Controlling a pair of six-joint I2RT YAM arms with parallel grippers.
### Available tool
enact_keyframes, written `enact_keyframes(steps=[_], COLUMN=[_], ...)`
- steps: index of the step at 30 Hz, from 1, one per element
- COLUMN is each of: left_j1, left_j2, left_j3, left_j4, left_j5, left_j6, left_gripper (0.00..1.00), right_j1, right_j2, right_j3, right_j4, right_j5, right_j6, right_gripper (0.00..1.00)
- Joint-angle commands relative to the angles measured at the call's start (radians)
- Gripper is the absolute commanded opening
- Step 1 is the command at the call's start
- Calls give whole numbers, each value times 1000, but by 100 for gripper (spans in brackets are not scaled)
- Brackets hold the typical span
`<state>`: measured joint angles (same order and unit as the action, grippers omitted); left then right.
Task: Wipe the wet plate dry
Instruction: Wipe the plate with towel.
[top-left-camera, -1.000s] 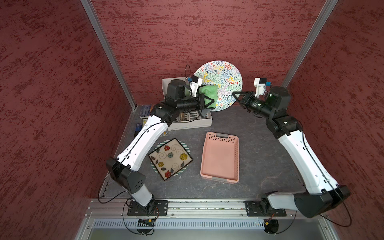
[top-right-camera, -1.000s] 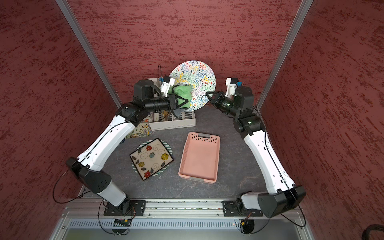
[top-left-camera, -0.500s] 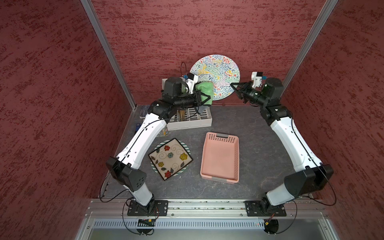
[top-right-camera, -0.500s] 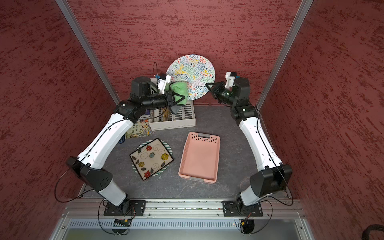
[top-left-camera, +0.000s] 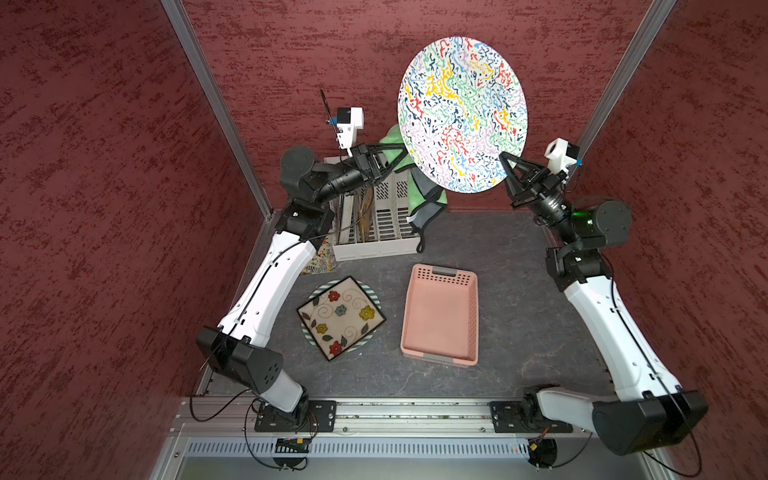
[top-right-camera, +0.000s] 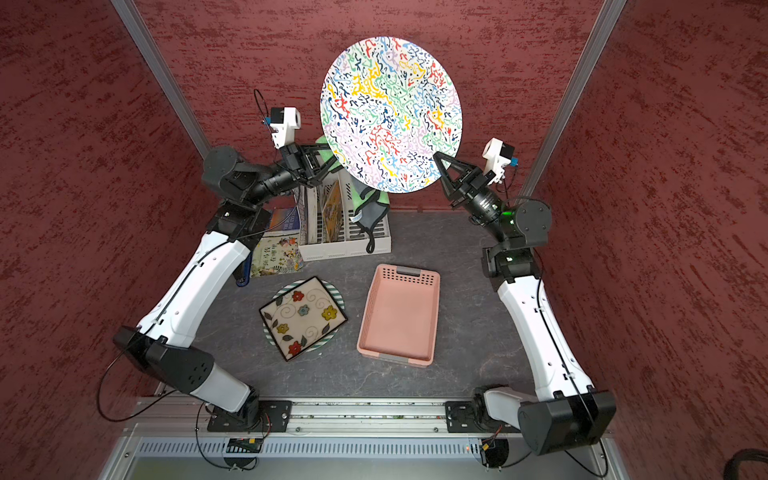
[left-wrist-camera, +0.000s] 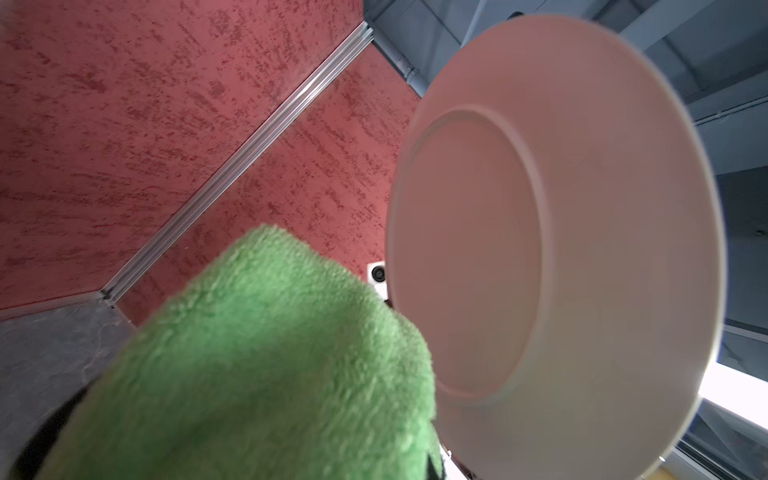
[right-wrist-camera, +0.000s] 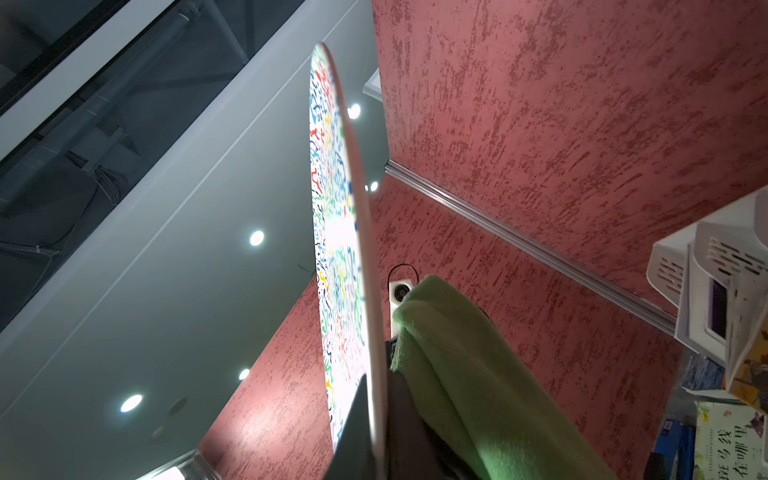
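The round plate (top-left-camera: 461, 112) (top-right-camera: 390, 112), patterned with coloured squiggles, is held high in the air and tilted, its face towards the top views. My right gripper (top-left-camera: 505, 160) (top-right-camera: 438, 158) (right-wrist-camera: 374, 415) is shut on its lower right rim. My left gripper (top-left-camera: 405, 151) (top-right-camera: 332, 156) is shut on a green cloth (top-left-camera: 419, 191) (left-wrist-camera: 270, 365) (right-wrist-camera: 465, 365). The cloth hangs behind the plate's lower left edge, close to its plain white underside (left-wrist-camera: 561, 249). Whether cloth and plate touch is unclear. In the left wrist view the cloth hides the fingers.
A white slotted rack (top-left-camera: 382, 232) holding books stands at the back left, under the cloth. A square floral plate (top-left-camera: 340, 318) lies on a striped round plate. A pink basket (top-left-camera: 440, 316) sits mid-table. Books (top-right-camera: 276, 253) lie by the left arm. Red walls enclose three sides.
Both arms have risen. The plate has come up much higher towards the top views and looks larger. The cloth now sits behind the plate's lower left edge instead of in front of its left part.
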<state>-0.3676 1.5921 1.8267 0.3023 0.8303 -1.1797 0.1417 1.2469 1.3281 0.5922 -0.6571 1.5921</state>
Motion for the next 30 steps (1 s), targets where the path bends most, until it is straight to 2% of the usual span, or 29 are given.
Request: enact_keyframes(steps=[1, 6, 10, 14, 19, 22, 25, 30], left_j1=[-37, -111, -172, -260, -335, -321, -266, -159], left_j2=[28, 95, 168, 241, 292, 252, 191, 162], left_j3=[56, 231, 368, 415, 384, 345, 321, 337], left_j4=[254, 258, 248, 258, 380, 375, 332, 319], left_j5=[-27, -49, -59, -78, -101, -107, -119, -149], left_j6=[-133, -126, -136, -148, -227, -197, -154, -162], left_gripper=[0, 0, 0, 0, 0, 0, 0, 0], right_j1=[15, 68, 136, 176, 90, 8, -53, -17], right_j2=[7, 5, 32, 131, 320, 367, 347, 266], right_j3=[-39, -71, -62, 66, 333, 409, 370, 192], right_j4=[149, 179, 208, 231, 224, 208, 217, 349], right_j5=[-30, -100, -85, -7, 137, 150, 106, -48], right_j6=[88, 90, 80, 59, 90, 111, 131, 181], right_gripper=[0, 0, 0, 0, 0, 0, 0, 0])
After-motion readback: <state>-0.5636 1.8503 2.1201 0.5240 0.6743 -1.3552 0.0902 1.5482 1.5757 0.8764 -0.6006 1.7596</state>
